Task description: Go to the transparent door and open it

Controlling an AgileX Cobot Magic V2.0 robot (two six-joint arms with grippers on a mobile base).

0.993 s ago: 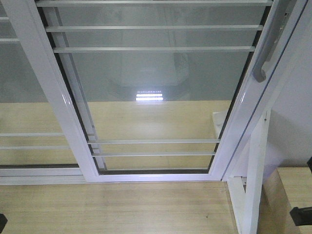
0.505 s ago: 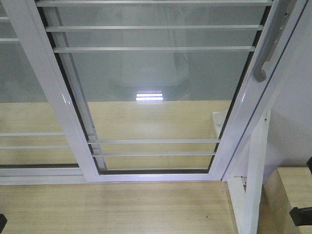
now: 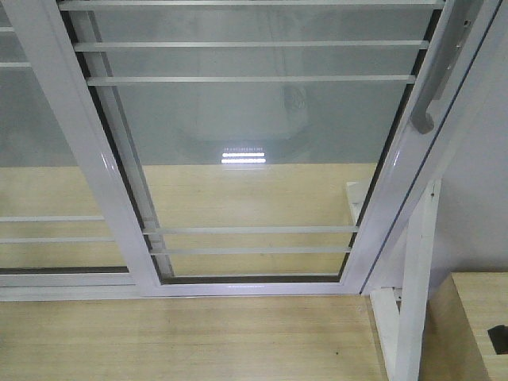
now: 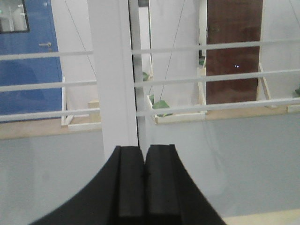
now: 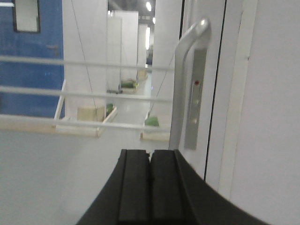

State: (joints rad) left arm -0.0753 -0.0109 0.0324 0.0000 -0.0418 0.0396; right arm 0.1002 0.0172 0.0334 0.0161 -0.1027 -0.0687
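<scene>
The transparent door (image 3: 254,159) fills the front view, a glass panel in a white frame with thin white horizontal bars. Its curved pale handle (image 3: 429,103) sits on the right upright. In the right wrist view the handle (image 5: 183,84) and lock plate (image 5: 194,101) stand just ahead and slightly right of my right gripper (image 5: 150,153), which is shut and empty. My left gripper (image 4: 144,149) is shut and empty too, facing a white upright (image 4: 112,93) with glass on both sides. Only a dark part of the right arm (image 3: 498,338) shows in the front view.
A second white-framed glass panel (image 3: 40,159) without a handle stands to the left. A white support brace (image 3: 413,302) and a wooden box (image 3: 468,325) sit at the lower right beside a white wall (image 3: 484,198). Wooden floor (image 3: 182,341) lies in front of the door.
The dark arm part at the lower left corner has left the front view. The dark part at the lower right has shrunk toward the edge. The door has not moved.
</scene>
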